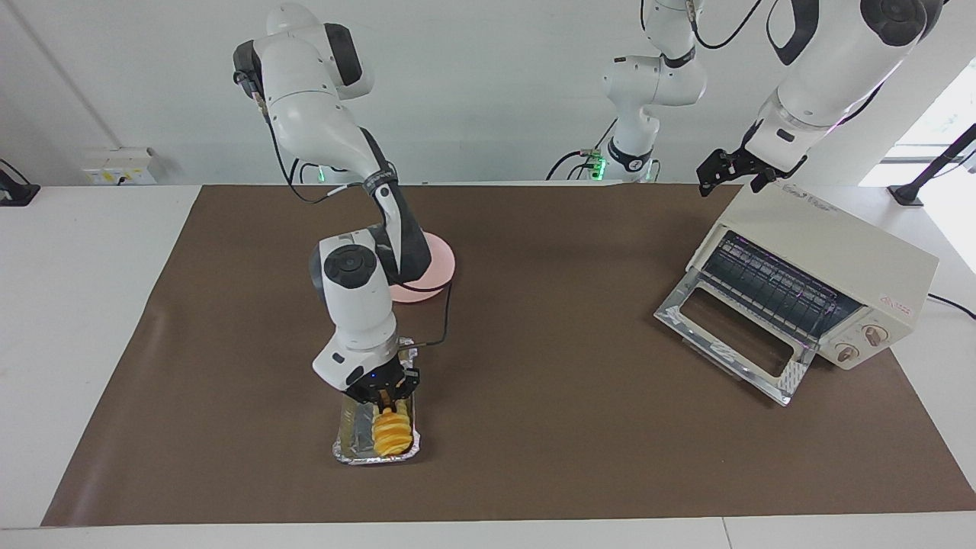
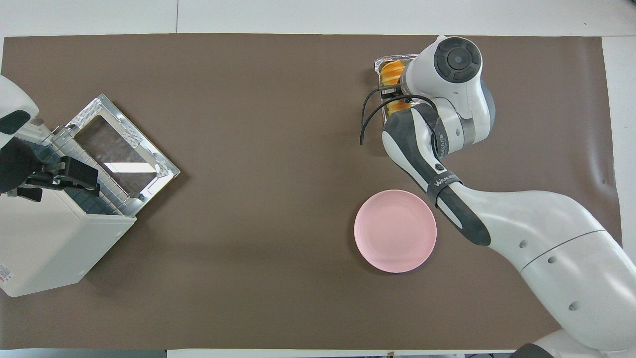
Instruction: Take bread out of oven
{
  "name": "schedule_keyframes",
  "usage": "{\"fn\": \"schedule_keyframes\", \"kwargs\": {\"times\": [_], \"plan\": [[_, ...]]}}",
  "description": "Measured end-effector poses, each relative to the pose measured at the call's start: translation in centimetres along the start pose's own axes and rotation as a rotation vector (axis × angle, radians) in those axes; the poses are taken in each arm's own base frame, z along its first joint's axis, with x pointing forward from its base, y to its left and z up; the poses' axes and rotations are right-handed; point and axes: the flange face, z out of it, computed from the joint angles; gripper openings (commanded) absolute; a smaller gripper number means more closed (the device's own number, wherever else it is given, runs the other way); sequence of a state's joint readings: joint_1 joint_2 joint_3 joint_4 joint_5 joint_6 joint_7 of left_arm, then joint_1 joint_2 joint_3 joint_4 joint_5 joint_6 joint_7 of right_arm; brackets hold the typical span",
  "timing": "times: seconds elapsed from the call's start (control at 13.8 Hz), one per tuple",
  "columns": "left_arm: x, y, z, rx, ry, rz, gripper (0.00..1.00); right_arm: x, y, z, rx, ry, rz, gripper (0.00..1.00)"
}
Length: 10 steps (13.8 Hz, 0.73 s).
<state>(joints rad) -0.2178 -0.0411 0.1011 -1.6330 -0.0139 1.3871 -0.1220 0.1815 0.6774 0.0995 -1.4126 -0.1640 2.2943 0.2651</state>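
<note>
The bread (image 1: 393, 435), a ridged golden-yellow loaf, lies in a crinkled silver foil tray (image 1: 347, 450) on the brown mat toward the right arm's end of the table. My right gripper (image 1: 390, 408) points down into the tray, its fingers closed on the bread's middle. In the overhead view the arm hides most of the bread (image 2: 392, 72). The cream-white oven (image 1: 831, 252) stands at the left arm's end, its door (image 1: 732, 335) dropped open and its wire rack bare. My left gripper (image 1: 736, 171) hangs open and empty over the oven's top.
A pink plate (image 2: 395, 231) lies on the mat nearer to the robots than the foil tray (image 2: 380, 62), partly hidden by the right arm in the facing view. The brown mat (image 1: 549, 305) covers the table between the tray and the oven.
</note>
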Motion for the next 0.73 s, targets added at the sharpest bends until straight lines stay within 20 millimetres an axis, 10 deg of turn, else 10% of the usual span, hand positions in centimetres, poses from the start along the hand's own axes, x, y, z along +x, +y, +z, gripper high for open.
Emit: {"fn": "schedule_keyframes", "kwargs": {"times": [0.73], "plan": [[0.0, 0.0, 0.0, 0.0, 0.0, 0.0, 1.0, -0.1, 0.9, -6.9, 0.008, -0.092, 0.045, 0.0]]}}
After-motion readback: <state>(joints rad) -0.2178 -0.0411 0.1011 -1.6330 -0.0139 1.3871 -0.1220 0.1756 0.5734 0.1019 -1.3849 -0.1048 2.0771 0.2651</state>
